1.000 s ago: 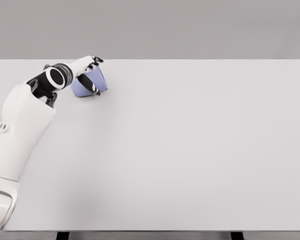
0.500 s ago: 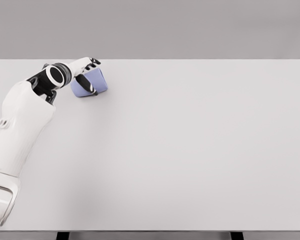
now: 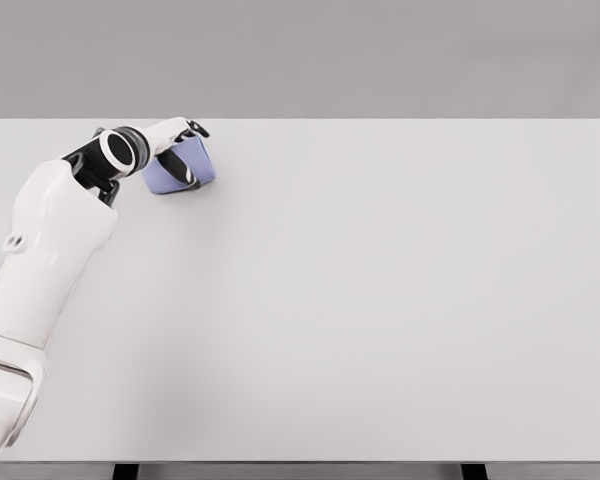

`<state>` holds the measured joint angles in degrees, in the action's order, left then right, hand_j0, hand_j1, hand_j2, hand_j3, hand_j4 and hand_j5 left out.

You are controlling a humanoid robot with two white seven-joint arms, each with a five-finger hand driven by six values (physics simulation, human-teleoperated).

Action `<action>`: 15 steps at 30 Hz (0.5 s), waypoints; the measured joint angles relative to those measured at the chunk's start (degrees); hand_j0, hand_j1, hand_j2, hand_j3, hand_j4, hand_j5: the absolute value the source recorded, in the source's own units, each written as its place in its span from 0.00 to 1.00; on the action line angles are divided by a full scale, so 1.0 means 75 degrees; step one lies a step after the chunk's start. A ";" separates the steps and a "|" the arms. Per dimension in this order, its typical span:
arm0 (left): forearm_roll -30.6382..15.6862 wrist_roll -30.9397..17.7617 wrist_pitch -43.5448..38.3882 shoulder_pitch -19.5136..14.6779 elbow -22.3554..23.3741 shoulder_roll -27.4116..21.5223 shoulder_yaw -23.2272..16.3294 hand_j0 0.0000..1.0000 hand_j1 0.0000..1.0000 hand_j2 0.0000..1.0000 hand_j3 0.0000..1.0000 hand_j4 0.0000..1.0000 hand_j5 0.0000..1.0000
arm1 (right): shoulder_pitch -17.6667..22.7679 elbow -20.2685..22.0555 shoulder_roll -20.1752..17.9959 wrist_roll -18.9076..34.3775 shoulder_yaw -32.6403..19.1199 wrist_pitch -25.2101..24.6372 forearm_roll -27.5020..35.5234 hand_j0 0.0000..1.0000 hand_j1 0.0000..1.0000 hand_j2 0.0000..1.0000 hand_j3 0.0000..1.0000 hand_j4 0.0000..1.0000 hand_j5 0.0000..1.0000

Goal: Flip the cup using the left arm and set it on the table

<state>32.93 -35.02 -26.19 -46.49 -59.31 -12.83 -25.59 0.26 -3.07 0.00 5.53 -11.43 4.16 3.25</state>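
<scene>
The wide, pale grey rectangular surface (image 3: 380, 300) fills most of the head view. A small lavender-blue plastic cup (image 3: 180, 167) lies close to the surface's far edge and toward its left end, so there is only a narrow strip of surface behind it and a modest margin to its left. To the cup's right and toward the near edge the surface stretches away bare, giving broad room on those sides.

The white left arm rises from the lower left corner, its forearm angling up toward the cup, with a black-and-white ringed wrist just left of the cup. The left hand (image 3: 183, 150) is closed around the cup, dark fingers (image 3: 189, 175) wrapped over its side. The cup looks tilted on its side, though the hand covers enough that its exact orientation is hard to judge.
</scene>
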 measured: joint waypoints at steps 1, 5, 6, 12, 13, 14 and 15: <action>-0.0007 0.0001 0.0002 0.0000 0.0003 0.0001 0.0000 0.71 0.71 0.71 0.71 0.71 0.71 | 0.0000 0.0000 0.0000 0.0000 0.0000 -0.0001 0.0000 1.00 1.00 1.00 1.00 1.00 1.00; -0.0036 0.0000 0.0006 0.0000 0.0008 -0.0005 0.0009 0.64 0.64 0.64 0.64 0.64 0.64 | 0.0000 0.0000 0.0000 0.0000 0.0000 0.0000 0.0000 1.00 1.00 1.00 1.00 1.00 1.00; -0.0038 -0.0001 0.0003 0.0000 0.0003 -0.0008 0.0009 0.64 0.64 0.64 0.64 0.64 0.64 | 0.0000 0.0000 0.0000 0.0000 0.0000 0.0001 0.0000 1.00 1.00 1.00 1.00 1.00 1.00; -0.0103 -0.0003 0.0003 -0.0047 -0.0059 -0.0047 0.0088 0.61 0.61 0.61 0.61 0.61 0.61 | 0.0000 0.0000 0.0000 0.0000 0.0000 0.0000 0.0000 1.00 1.00 1.00 1.00 1.00 1.00; -0.0138 -0.0004 0.0004 -0.0059 -0.0067 -0.0053 0.0101 0.61 0.61 0.61 0.61 0.61 0.61 | 0.0000 0.0000 0.0000 0.0000 0.0000 -0.0001 0.0000 1.00 1.00 1.00 1.00 1.00 1.00; -0.0200 -0.0004 0.0005 -0.0105 -0.0074 -0.0062 0.0110 0.61 0.61 0.61 0.61 0.61 0.61 | 0.0000 0.0000 0.0000 0.0000 0.0000 -0.0002 0.0000 1.00 1.00 1.00 1.00 1.00 1.00; -0.0289 -0.0002 0.0010 -0.0129 -0.0079 -0.0069 0.0118 0.61 0.61 0.61 0.61 0.61 0.61 | 0.0000 0.0000 0.0000 0.0000 0.0000 -0.0002 0.0000 1.00 1.00 1.00 1.00 1.00 1.00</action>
<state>30.77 -35.04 -26.11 -47.46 -59.91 -13.35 -24.70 0.26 -3.07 0.00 5.53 -11.43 4.14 3.25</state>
